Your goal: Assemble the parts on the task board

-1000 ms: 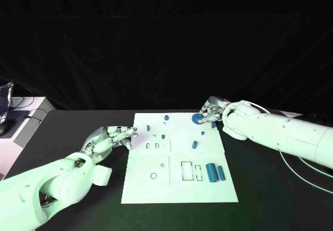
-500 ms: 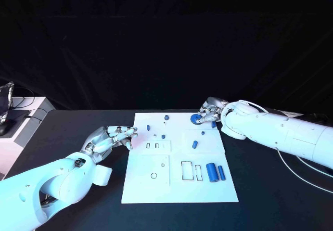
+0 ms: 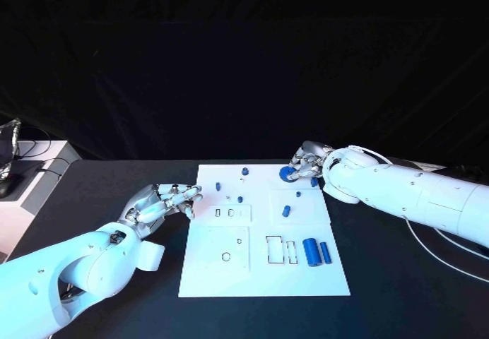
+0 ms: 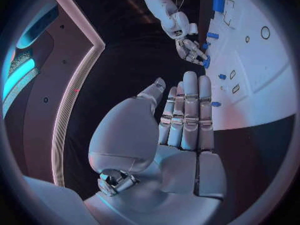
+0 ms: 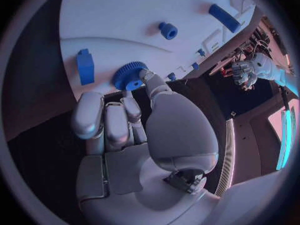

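The left hand (image 3: 163, 201) hovered over the black table (image 3: 102, 198) just off the task board's (image 3: 214, 275) left edge, fingers straight and close together, holding nothing. On the board, two blue cylinders (image 3: 317, 252) lay near its right edge. At the far right corner, the right hand (image 3: 306, 166) pinched a blue gear (image 3: 290, 173) between thumb and fingertips.
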{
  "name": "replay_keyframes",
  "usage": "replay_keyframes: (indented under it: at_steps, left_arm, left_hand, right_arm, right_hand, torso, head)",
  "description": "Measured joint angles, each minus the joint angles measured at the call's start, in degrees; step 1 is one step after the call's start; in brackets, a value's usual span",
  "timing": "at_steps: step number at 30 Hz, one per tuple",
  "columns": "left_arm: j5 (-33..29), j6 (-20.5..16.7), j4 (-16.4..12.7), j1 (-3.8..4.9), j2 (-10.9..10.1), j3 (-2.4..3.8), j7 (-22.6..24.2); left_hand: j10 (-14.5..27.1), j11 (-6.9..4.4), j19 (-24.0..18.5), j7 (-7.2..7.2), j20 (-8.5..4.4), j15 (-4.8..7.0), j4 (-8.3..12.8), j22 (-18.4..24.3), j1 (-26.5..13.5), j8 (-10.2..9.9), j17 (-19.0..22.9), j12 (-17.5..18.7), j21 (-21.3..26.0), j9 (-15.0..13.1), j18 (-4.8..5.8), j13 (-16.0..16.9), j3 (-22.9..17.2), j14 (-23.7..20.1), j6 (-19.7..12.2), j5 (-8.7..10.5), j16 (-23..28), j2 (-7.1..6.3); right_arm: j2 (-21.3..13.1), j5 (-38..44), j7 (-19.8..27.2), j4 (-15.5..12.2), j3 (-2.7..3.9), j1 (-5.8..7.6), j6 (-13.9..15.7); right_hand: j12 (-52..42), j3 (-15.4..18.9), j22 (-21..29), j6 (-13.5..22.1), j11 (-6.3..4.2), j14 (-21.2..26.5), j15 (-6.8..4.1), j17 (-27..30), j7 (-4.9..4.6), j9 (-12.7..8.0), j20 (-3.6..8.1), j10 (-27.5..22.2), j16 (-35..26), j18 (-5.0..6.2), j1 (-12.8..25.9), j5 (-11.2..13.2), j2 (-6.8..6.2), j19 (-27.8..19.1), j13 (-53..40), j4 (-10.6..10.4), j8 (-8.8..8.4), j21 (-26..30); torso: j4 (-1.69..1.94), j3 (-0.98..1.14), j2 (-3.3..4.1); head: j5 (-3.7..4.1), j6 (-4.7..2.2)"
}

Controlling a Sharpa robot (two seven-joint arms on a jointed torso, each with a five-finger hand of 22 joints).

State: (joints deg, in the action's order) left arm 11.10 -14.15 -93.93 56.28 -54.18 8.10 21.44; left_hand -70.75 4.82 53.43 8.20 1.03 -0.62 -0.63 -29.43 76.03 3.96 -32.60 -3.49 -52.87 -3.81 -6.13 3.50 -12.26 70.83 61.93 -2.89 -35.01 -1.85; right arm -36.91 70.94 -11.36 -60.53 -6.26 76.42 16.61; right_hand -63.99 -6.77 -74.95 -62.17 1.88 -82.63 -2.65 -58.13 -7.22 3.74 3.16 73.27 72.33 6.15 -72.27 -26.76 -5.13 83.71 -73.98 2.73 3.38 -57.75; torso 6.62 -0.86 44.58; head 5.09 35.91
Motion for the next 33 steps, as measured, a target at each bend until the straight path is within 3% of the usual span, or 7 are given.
replay_keyframes:
  at_steps: [5, 14, 18, 27, 33]
  left_arm:
    - [0.00, 0.00, 0.00, 0.00, -0.03, 0.00, -0.01]
    - [0.00, 0.00, 0.03, 0.00, -0.08, 0.00, -0.02]
    - [0.00, -0.01, 0.03, 0.00, -0.09, 0.00, -0.03]
    - [0.00, -0.01, 0.02, -0.01, -0.10, 0.00, -0.03]
    - [0.00, -0.01, -0.06, -0.01, 0.07, 0.00, -0.04]
  left_hand:
    - [0.00, 0.00, 0.00, 0.00, 0.00, 0.00, 0.00, 0.00, 0.00, 0.00, 0.00, 0.00, 0.00, 0.00, 0.00, 0.00, 0.00, 0.00, 0.00, 0.00, 0.00, 0.00]
    - [0.00, 0.00, 0.00, 0.00, 0.00, 0.00, 0.00, 0.07, 0.00, 0.00, 0.00, 0.00, 0.00, 0.00, 0.00, 0.00, 0.00, 0.00, 0.00, 0.00, 0.00, 0.00]
    - [0.00, 0.00, 0.00, 0.00, 0.00, 0.00, 0.00, 0.07, 0.00, 0.00, -0.01, 0.00, 0.00, 0.00, 0.00, 0.00, 0.00, 0.00, 0.00, 0.00, 0.00, 0.00]
    - [0.00, 0.00, 0.00, 0.00, 0.00, 0.00, 0.00, 0.07, 0.00, 0.00, -0.01, 0.00, 0.00, 0.00, 0.00, 0.00, 0.00, 0.00, 0.00, 0.00, 0.00, 0.00]
    - [0.00, 0.00, 0.00, 0.00, 0.00, 0.00, 0.18, 0.07, 0.00, 0.00, -0.01, 0.00, -0.07, 0.00, 0.00, 0.00, -0.18, 0.00, 0.00, 0.00, 0.00, 0.00]
  right_arm:
    - [-0.55, 2.01, -0.11, -2.11, -0.13, -0.28, 1.95]
    - [-1.46, 5.71, -0.15, -5.80, -0.14, -0.41, 5.43]
    - [-2.05, 6.85, -0.16, -7.49, -0.13, -0.42, 6.67]
    - [-1.86, 12.50, 0.00, -14.20, -0.11, -0.87, 10.66]
    - [1.18, 16.97, 0.02, -14.22, -0.19, -1.70, 12.41]
  right_hand:
    - [-0.28, -1.77, 0.00, -0.94, -0.10, -0.21, -0.20, -0.22, 0.93, 0.00, 0.00, 0.11, 0.00, -0.02, 0.94, -0.96, 0.94, 0.00, -0.59, 2.08, 0.10, -0.61]
    - [-0.29, -1.99, 0.01, -1.92, -0.80, -0.17, -0.64, -0.37, 1.91, -0.02, 0.24, 0.81, 0.00, -0.01, 1.56, 0.31, 1.53, -0.19, -0.97, 2.62, 0.15, -1.08]
    - [-0.37, -2.10, 0.01, -1.93, -0.92, -0.17, -0.65, -0.38, 1.92, -0.02, 0.25, 0.93, 0.00, -0.02, 1.77, 0.50, 1.74, -0.18, -0.97, 2.76, 0.15, -1.08]
    - [-0.37, -2.01, 0.02, -2.12, -1.61, -0.16, -0.65, -0.85, 2.11, -0.02, 0.43, 2.04, 0.00, -0.02, 2.05, 0.85, 2.03, 0.00, -0.96, 3.31, 0.15, -1.32]
    - [-0.12, -1.95, 0.02, -2.12, -1.62, -0.17, -0.65, -0.88, 2.11, -0.02, 0.43, 2.06, -0.01, -0.01, 2.05, 1.18, 2.03, 0.00, -0.95, 3.37, 0.15, -1.32]
  torso:
    - [0.01, 0.02, -0.03]
    - [-0.04, 0.05, -0.06]
    - [-0.03, 0.02, -0.07]
    - [-0.08, 0.02, -0.07]
    - [-0.08, -0.04, -0.05]
  head:
    - [-0.07, 0.01]
    - [-0.25, -0.19]
    - [-0.29, -0.25]
    - [-0.74, -0.49]
    - [-0.83, -0.64]
